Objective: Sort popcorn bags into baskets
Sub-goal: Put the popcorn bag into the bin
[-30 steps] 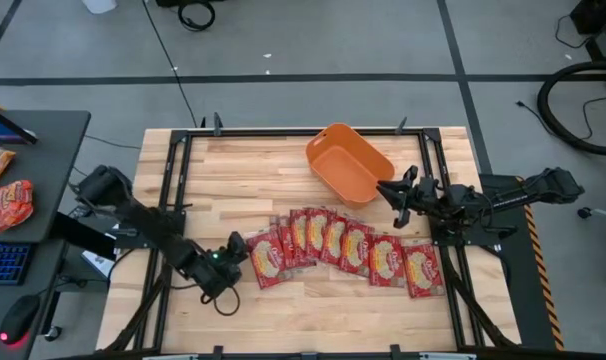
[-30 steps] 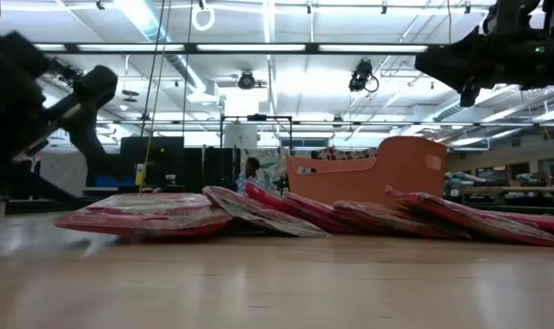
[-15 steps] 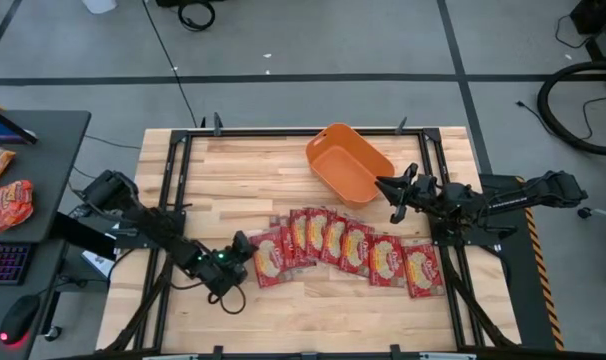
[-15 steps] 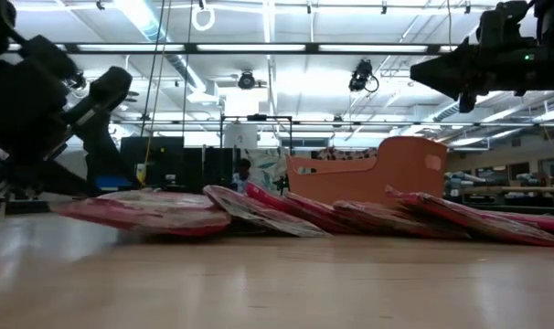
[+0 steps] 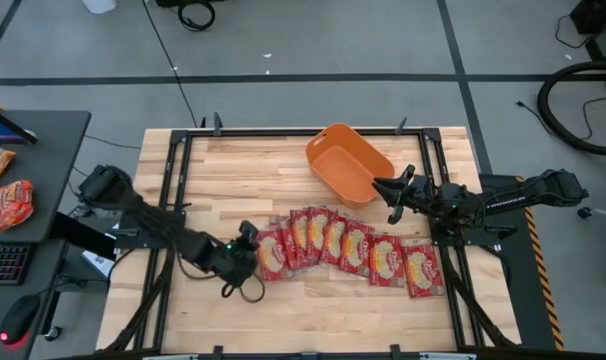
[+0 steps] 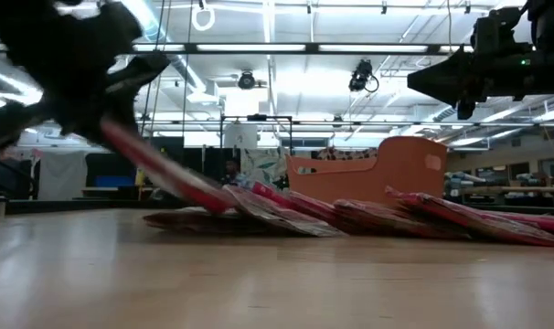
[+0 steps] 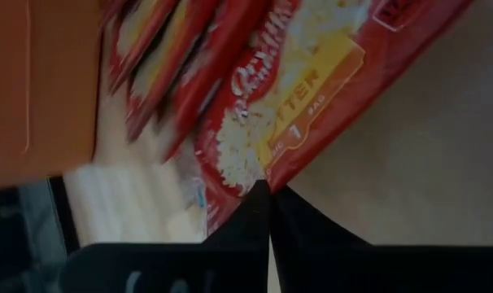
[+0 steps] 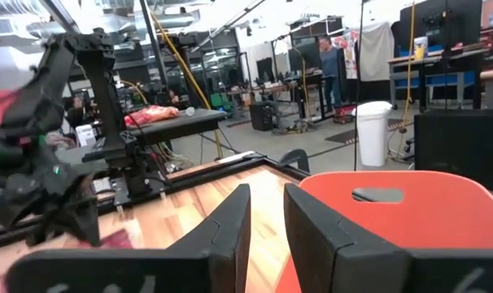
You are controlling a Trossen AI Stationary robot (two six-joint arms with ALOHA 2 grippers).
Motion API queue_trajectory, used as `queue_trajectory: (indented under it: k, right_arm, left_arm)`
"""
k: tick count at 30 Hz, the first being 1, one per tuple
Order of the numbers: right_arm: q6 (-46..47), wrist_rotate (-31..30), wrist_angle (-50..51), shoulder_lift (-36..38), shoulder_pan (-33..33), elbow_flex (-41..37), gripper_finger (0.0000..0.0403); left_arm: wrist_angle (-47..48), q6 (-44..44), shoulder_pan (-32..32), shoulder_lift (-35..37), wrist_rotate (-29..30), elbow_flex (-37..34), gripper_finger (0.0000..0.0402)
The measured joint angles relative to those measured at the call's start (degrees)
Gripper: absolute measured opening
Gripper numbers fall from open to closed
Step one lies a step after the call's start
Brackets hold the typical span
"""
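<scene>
Several red popcorn bags lie overlapping in a row across the near middle of the table. My left gripper is shut on the leftmost bag, at the row's left end. The orange basket stands at the far middle, its bottom on the wood. My right gripper hovers just right of the basket, above the table, open with nothing between its fingers. My left gripper pinches the leftmost bag by its left edge between its two fingers, coming from the table's left, slanting down. That edge is raised off the table. The bag tilts, and its right end rests on the neighbouring bags.
Dark metal rails run along the table's left and right sides. A side desk at the left carries two more packets, a keyboard and a mouse. Bare wood lies along the near edge. People stand in the room beyond.
My left gripper has gone toward the table's right, up to the row's left end, and has taken hold of the leftmost bag. That bag's left edge has come up off the table while its right end has stayed on the row, so it now tilts.
</scene>
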State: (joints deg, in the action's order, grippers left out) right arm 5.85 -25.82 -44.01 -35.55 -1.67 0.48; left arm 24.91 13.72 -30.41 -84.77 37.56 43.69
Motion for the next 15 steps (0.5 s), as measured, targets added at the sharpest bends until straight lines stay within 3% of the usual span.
queue_trajectory:
  k: [4,8,11,15]
  right_arm:
    - [-1.1,0.0,0.7,-0.2,0.3,2.8,0.0082]
    - [-4.1,0.0,4.2,-2.3,1.1,7.9,0.0080]
    - [-7.0,0.0,5.9,-5.3,2.3,10.8,0.0078]
    - [-9.3,-0.1,5.9,-8.9,4.1,12.7,0.0077]
  left_arm:
    - [11.4,-3.5,4.4,3.0,-2.1,6.6,0.0003]
    - [15.0,-5.9,10.9,3.9,-2.0,12.7,0.0002]
    - [13.8,-6.0,15.8,3.6,-2.0,16.1,0.0002]
    - [4.0,-3.0,21.9,2.2,-2.1,16.8,0.0001]
